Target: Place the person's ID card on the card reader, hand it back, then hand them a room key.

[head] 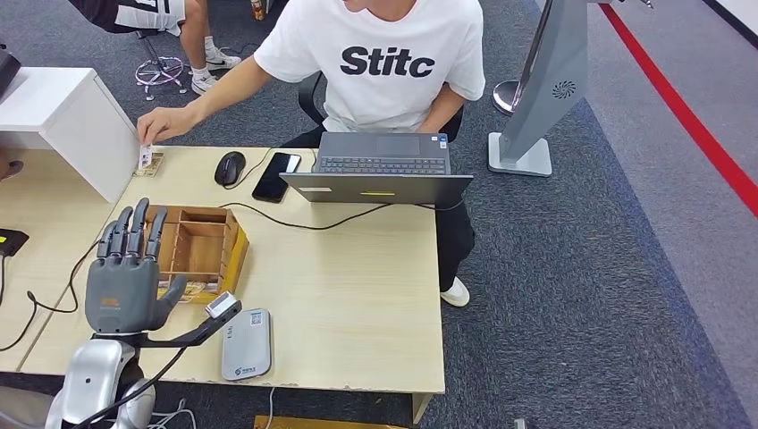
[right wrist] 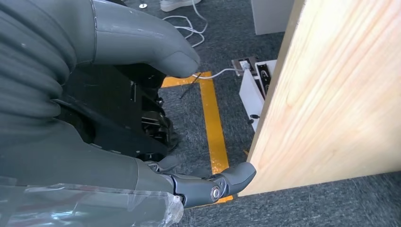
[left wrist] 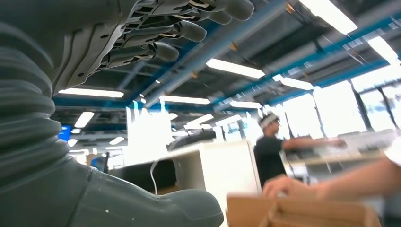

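Left hand [head: 125, 281] raised, fingers [head: 134, 234] spread, empty; small white card [head: 145, 157], beyond them, awaited from the person's hand [head: 165, 122].

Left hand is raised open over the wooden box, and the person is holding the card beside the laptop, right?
Not quite. The head view shows the person's hand holding the card at the table's far left corner, well away from the laptop. The left hand is raised open by the wooden box.

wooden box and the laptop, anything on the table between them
In the head view, a black cable, a phone and a mouse between the wooden box and the laptop.
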